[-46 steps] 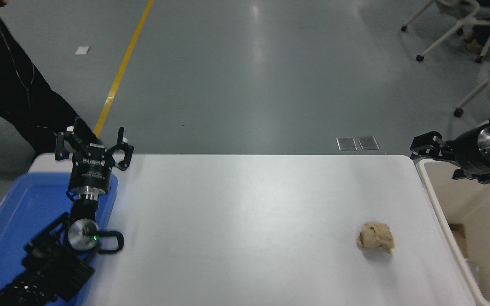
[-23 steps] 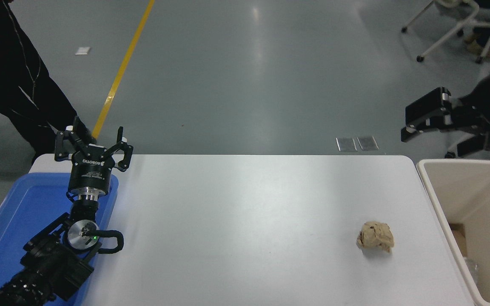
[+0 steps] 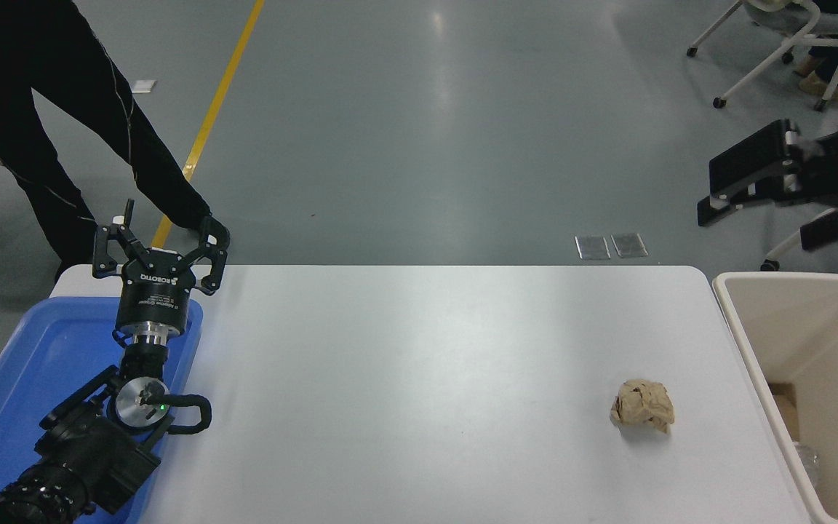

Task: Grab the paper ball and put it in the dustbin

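Far left: person in black clothing (image 3: 41, 94) stands beyond the table's far left corner, one trouser leg reaching down toward the corner behind the left gripper.

Left arm parked at lower left over the blue tray (image 3: 19, 378). Left gripper (image 3: 161, 251) points away from the camera, fingers spread wide, nothing between them.

White table (image 3: 419, 378): broad bare surface through the middle.

Paper ball (image 3: 642, 406): tan, crumpled, lies on the table toward the near right, free of any contact. Just left of the dustbin (image 3: 743, 349), a strip of table between them. Dustbin stands against the table's right edge; some debris is visible low inside.

Right gripper (image 3: 706, 191): enters from the right edge, raised over the floor beyond the table's far right corner, above and behind the dustbin. Fingers point left, parted, holding nothing. Paper ball sits well apart from it, nearer the camera and slightly to its left.

Background top right: wheeled chairs (image 3: 775, 44) on the grey floor.
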Available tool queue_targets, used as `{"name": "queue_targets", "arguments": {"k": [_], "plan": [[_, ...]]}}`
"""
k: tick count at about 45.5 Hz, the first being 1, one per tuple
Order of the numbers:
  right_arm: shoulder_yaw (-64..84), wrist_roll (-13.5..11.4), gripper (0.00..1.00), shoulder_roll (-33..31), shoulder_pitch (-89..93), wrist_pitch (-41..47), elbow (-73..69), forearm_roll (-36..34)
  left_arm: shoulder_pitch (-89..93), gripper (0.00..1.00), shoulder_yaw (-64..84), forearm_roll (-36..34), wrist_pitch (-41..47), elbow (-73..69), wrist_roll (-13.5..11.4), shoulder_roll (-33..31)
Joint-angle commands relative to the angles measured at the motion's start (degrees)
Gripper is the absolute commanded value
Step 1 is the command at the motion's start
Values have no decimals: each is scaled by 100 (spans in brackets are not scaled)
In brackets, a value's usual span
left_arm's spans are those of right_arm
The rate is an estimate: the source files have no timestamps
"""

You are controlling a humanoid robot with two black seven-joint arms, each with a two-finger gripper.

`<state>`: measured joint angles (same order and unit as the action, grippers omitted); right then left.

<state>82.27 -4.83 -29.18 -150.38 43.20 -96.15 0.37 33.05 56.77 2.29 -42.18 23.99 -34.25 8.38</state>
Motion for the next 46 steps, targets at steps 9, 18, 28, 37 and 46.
{"name": "queue_targets", "arguments": {"k": [9,18,28,37,46], "plan": [[-553,-9,100,-105,4137,-2499,1283,-845,9,99,0,0,-9,0,6,-3],[-1353,-9,100,-52,5580,-3089,1705,-995,9,99,0,0,-9,0,6,-3],[-2179,-9,100,-35,6679,-3362,2311,-1056,9,99,0,0,-9,0,6,-3],[-2602,-9,100,-26,7066,-3581,2461,-1584,9,99,0,0,0,0,6,-3],[-2655,-9,100,70,7285,-4029,2628,-1601,9,99,-8,0,-1,0,6,-3]]}}
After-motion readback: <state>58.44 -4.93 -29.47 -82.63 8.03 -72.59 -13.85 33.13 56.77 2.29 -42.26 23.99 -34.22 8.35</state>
